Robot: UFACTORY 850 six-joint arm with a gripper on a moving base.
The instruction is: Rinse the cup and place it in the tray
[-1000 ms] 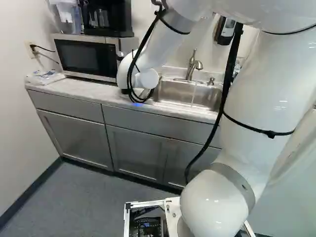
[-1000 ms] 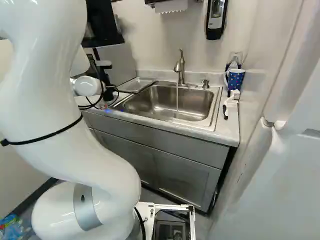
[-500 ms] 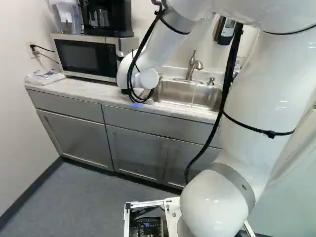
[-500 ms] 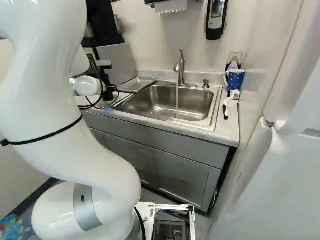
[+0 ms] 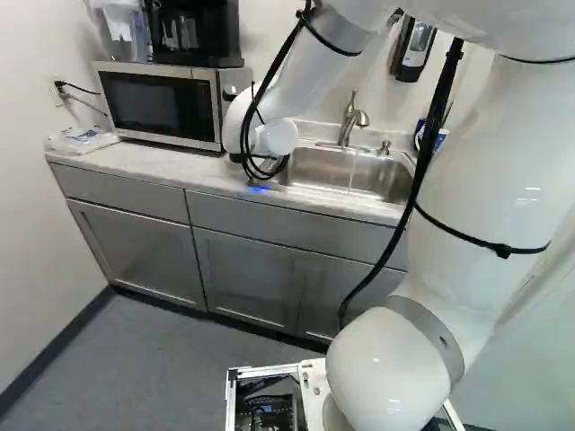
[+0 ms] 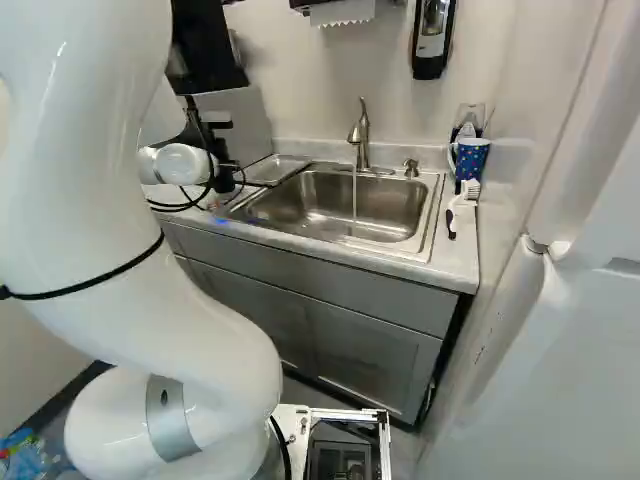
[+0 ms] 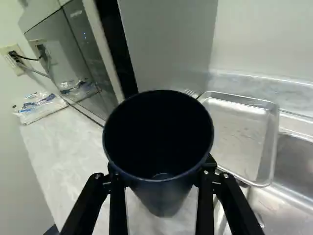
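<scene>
Arm (image 5: 274, 137) has shifted a little to the right, towards the sink (image 6: 385, 205), the base not having moved; the cup (image 7: 164, 195) travels in its grip. Gripper (image 7: 160, 170) fingers stand wide apart, closed against opposite sides of the cup, which is held mouth up above the counter (image 7: 63, 147), left of the tray (image 7: 239, 134). Rinsing appears outstanding: carry the cup right, clear the tray's rim, bring its mouth under the running water (image 6: 354, 200), then tip to drain. Cup interior is dark; contents cannot be determined. Tray, at the sink's left side, awaits the cup.
</scene>
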